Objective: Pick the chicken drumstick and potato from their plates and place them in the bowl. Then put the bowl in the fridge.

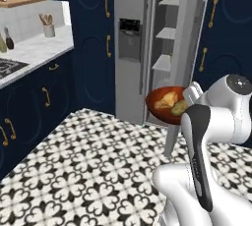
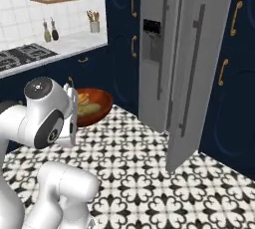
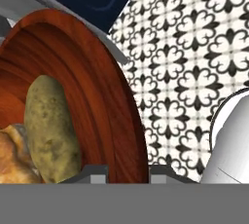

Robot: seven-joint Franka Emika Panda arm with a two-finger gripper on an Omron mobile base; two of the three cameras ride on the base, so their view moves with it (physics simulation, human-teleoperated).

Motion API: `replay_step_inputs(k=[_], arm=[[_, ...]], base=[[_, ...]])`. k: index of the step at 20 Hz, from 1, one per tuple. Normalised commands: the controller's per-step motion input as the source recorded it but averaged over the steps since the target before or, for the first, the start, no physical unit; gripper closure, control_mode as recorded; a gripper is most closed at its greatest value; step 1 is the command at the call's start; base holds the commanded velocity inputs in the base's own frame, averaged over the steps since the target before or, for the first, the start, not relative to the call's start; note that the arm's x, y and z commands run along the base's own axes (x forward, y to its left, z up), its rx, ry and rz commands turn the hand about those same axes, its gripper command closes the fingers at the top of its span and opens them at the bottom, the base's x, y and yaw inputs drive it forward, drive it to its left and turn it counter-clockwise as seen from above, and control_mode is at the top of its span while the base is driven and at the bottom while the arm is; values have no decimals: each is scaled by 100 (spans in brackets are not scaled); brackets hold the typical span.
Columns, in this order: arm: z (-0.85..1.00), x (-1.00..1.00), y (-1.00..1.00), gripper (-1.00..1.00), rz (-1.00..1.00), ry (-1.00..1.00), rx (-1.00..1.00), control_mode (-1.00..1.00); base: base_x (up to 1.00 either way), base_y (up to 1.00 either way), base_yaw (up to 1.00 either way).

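Observation:
My gripper (image 3: 127,173) is shut on the rim of the reddish-brown bowl (image 3: 112,101), holding it in the air above the tiled floor. Inside the bowl lie the olive-tan potato (image 3: 51,125) and the golden-brown chicken drumstick (image 3: 12,157), side by side. From the base, the bowl (image 1: 160,109) hangs in front of the grey fridge (image 1: 130,48), just before its opened right half, where pale shelves (image 1: 166,34) show. The potato (image 1: 179,107) and drumstick (image 1: 166,99) are visible in it. The right base view shows the bowl (image 2: 97,104) left of the fridge (image 2: 164,49). The plates are out of view.
The fridge's open door (image 2: 199,73) swings out over the floor to the right of the bowl. Navy cabinets (image 1: 93,43) flank the fridge. A marble counter (image 1: 34,48) with a stove, bottles and a utensil holder (image 1: 48,28) runs along the left. The patterned floor (image 1: 98,171) lies below.

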Motion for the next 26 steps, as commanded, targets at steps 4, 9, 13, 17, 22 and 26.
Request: replay_step_inputs(k=[4, 9, 13, 17, 22, 26], arm=[[0, 0, 0, 100, 0, 0, 0, 100], [0, 0, 0, 100, 0, 0, 0, 100], [0, 0, 0, 100, 0, 0, 0, 100], [0, 0, 0, 100, 0, 0, 0, 100], [0, 0, 0, 100, 0, 0, 0, 100], [0, 0, 0, 100, 0, 0, 0, 100]], base=[[93, 100, -50], [66, 100, -44], [68, 100, -46], [87, 98, -42], [100, 73, -51], [100, 83, -48]])
